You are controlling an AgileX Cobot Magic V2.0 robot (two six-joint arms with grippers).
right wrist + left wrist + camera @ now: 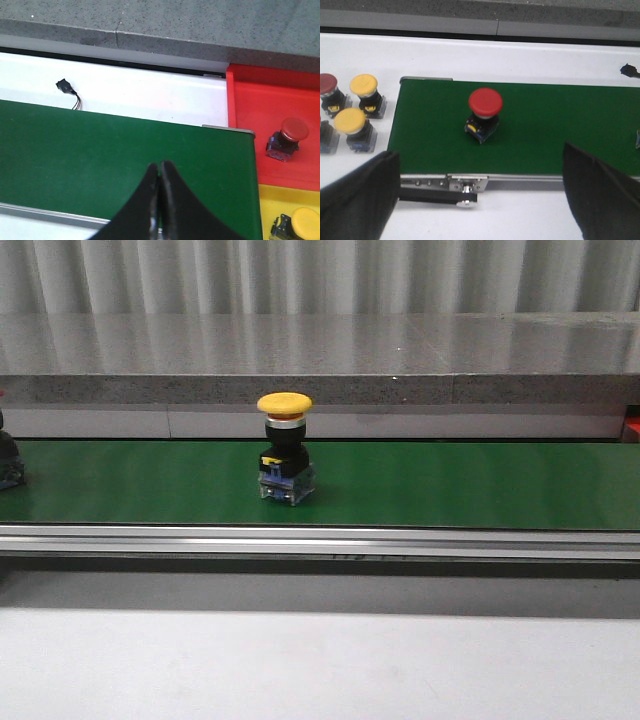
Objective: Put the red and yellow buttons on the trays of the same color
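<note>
A yellow button (285, 445) with a black body stands upright on the green belt (450, 485) in the front view. A red button (485, 111) stands on the belt (545, 130) in the left wrist view. My left gripper (480, 200) is open and empty, hovering short of the belt's near rail with its fingers (355, 200) wide apart. My right gripper (160, 167) is shut and empty over the belt's end (100, 155). Beside it, a red tray (260, 105) holds a red button (290, 135) and a yellow tray (267, 210) holds a yellow button (302, 222).
Spare buttons stand on the white table left of the belt: two red (329, 90) and two yellow (365, 90) (351, 125). A small black connector with wires (65, 86) lies behind the belt. A dark object (8, 460) shows at the front view's left edge. A grey ledge (320, 360) runs behind.
</note>
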